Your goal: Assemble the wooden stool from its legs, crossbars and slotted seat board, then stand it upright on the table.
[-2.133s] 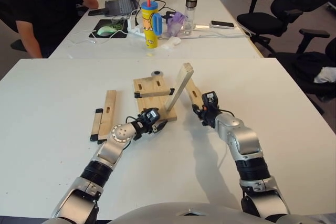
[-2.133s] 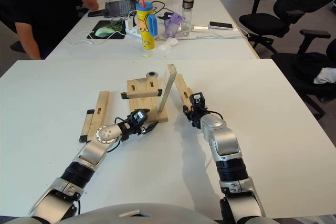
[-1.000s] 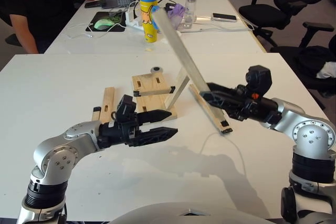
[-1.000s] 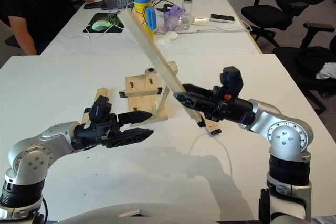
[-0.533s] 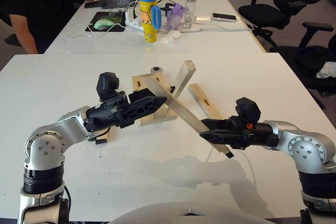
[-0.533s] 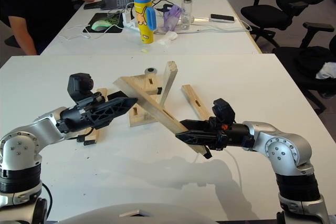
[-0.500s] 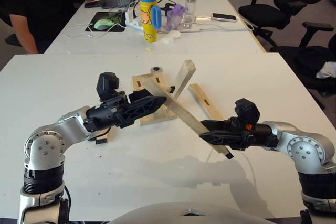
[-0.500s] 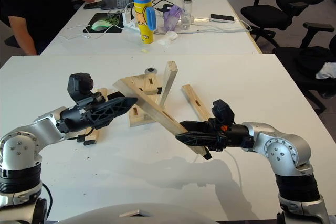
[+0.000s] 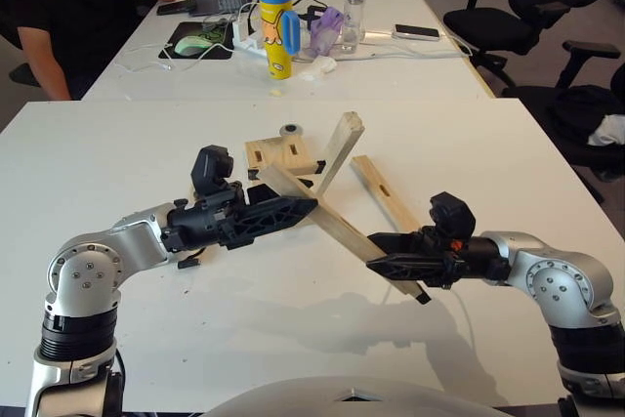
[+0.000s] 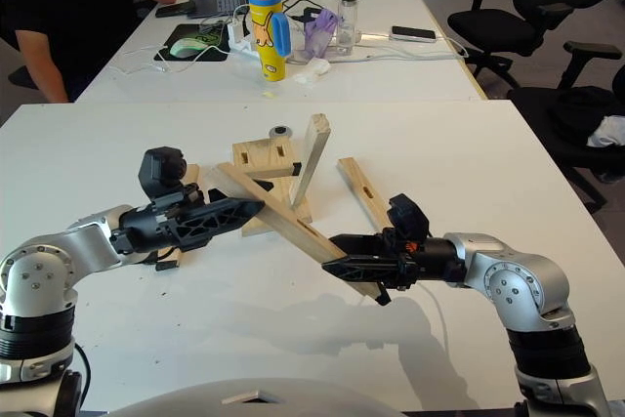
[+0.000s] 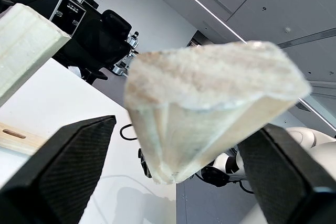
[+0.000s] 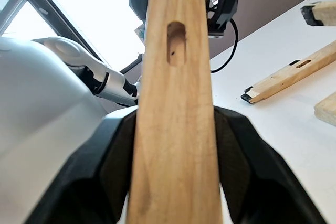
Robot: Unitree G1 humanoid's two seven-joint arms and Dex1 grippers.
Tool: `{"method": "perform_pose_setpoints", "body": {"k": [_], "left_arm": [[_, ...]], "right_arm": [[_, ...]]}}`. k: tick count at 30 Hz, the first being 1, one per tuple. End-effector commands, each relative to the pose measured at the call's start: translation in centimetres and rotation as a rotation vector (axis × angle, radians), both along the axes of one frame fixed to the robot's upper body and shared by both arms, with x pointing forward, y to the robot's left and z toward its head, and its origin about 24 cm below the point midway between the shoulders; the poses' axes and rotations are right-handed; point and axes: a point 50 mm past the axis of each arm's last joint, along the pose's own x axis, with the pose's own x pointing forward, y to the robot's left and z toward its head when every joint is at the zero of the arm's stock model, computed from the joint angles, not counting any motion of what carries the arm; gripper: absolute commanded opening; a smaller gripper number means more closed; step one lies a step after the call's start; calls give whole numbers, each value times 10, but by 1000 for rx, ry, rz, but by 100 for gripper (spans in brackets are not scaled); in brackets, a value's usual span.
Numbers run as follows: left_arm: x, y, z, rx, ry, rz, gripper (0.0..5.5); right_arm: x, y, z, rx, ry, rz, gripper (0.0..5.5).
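Observation:
A long wooden leg (image 9: 337,231) with a slot (image 12: 176,39) hangs slanted over the table. My right gripper (image 9: 376,253) is shut on it close to its lower end. My left gripper (image 9: 293,210) stands open at the upper end (image 11: 210,103). Its fingers (image 11: 63,166) sit either side of the wood with gaps. Behind lies the slotted seat board (image 9: 278,155). One leg (image 9: 339,148) stands tilted in the board and a black-tipped crossbar (image 9: 285,173) rests across it. Another leg (image 9: 386,192) lies flat to the right of the board.
More stool pieces (image 10: 181,181) lie left of the board, partly behind my left arm. A small round part (image 9: 291,130) sits past the board. The back table holds a yellow cup (image 9: 277,41), a bottle (image 9: 354,7) and cables. Office chairs (image 9: 508,17) stand on the right.
The right gripper lifted the leg off the table, swung it high, then lowered it towards the left. The left gripper came up to its upper end and now straddles it.

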Motion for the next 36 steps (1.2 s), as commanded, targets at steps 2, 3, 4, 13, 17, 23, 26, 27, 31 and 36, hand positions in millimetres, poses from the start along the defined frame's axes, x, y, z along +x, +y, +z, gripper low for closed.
{"method": "perform_pose_setpoints", "body": {"k": [2,3,4,13,17,23,26,27,31,36], "left_arm": [[1,0,-5,71,0,5,369],[1,0,-5,70,2,3,351],[0,-1,-5,69,1,-3,336],[-4,-2,-8,94,6,-37,211],[-4,-2,-10,104,7,-36,209],[2,23,-33,161,69,77,206],[0,35,-37,203,65,101,206],[0,39,-36,218,60,109,206],[4,65,-26,249,26,180,206],[10,108,-9,371,-40,260,206]], "right_arm": [[-1,-1,1,-16,-19,12,205],[-1,-1,0,-19,-18,14,205],[-1,-1,0,-21,-18,15,205],[-1,-1,0,-19,-19,15,205],[1,-1,0,-20,-41,1,205],[24,-7,-3,-63,-18,-176,269],[34,-18,-8,-97,15,-273,290],[39,-22,-10,-104,23,-311,290],[50,-17,-9,-105,-26,-407,290],[53,35,-35,-169,-42,-509,290]]}}
